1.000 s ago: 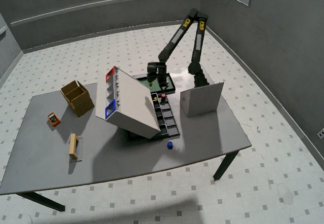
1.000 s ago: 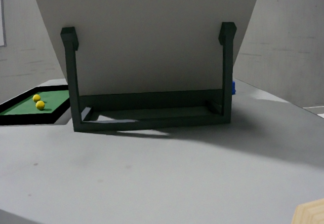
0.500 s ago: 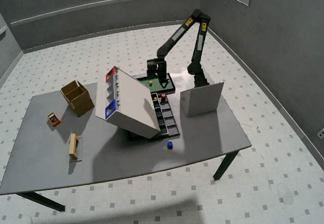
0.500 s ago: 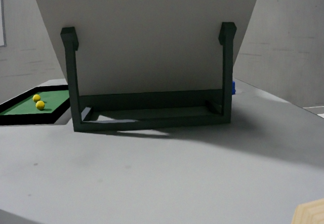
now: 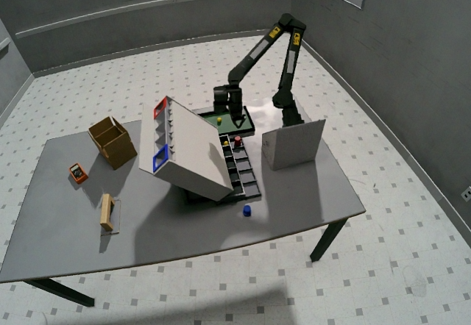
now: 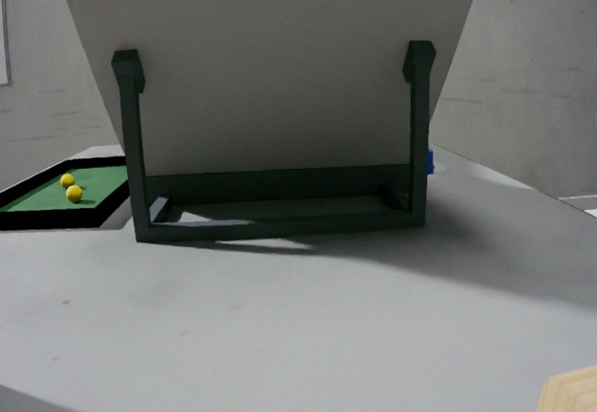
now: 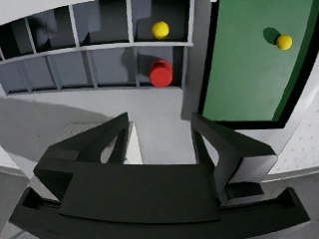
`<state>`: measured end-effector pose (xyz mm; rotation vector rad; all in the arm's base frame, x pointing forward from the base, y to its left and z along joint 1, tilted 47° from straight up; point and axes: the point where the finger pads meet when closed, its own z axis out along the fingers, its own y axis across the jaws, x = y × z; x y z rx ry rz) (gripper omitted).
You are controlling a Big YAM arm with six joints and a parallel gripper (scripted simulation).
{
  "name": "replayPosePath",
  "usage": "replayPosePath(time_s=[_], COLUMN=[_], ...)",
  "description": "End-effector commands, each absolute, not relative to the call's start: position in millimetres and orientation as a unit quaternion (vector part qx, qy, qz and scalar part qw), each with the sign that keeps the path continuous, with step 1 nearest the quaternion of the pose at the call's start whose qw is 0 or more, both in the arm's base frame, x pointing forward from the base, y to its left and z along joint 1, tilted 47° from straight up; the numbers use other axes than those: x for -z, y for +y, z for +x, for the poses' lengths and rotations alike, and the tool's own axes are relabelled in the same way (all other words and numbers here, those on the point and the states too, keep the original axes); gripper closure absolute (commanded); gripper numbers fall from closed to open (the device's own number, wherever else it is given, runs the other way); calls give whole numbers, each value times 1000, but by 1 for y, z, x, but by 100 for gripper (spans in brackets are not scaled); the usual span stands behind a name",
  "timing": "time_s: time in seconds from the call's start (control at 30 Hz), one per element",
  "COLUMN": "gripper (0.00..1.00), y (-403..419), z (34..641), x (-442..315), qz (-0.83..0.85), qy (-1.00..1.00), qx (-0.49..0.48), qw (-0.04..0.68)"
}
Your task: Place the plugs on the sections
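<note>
My gripper (image 5: 238,123) (image 7: 159,118) is open and empty, a little above and in front of the sections. The red plug (image 5: 238,140) (image 7: 160,74) stands on the flat front part of the end section nearest the marble tray. A yellow marble (image 5: 226,143) (image 7: 160,30) lies in the compartment behind it. The blue plug (image 5: 247,210) (image 6: 430,161) stands on the table beside the other end of the sections. The red-banded funnel (image 5: 160,104) and the blue-banded funnel (image 5: 154,163) are at opposite ends of the cover's top. The pipes are hidden.
The green marble tray (image 6: 58,219) (image 7: 208,65) holds two yellow marbles, one (image 6: 67,180) behind the other (image 6: 74,193). The sloping cover (image 5: 193,139) overhangs the sections. A grey upright panel (image 5: 294,145) stands near the arm's base. A cardboard box (image 5: 118,148), orange meter (image 5: 78,173) and wooden block (image 5: 106,213) stand beyond the cover.
</note>
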<state>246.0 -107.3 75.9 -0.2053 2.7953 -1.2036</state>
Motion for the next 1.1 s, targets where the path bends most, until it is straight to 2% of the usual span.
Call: replayPosePath(time_s=[0.0,0.7,1.07], gripper=[41,44,44], y=[-103,-113,-167], z=[256,261,293], x=[-84,-95,-157], qz=[-69,-59,-57], qy=[914,915,913], qx=[395,396,399], qw=[55,60,65])
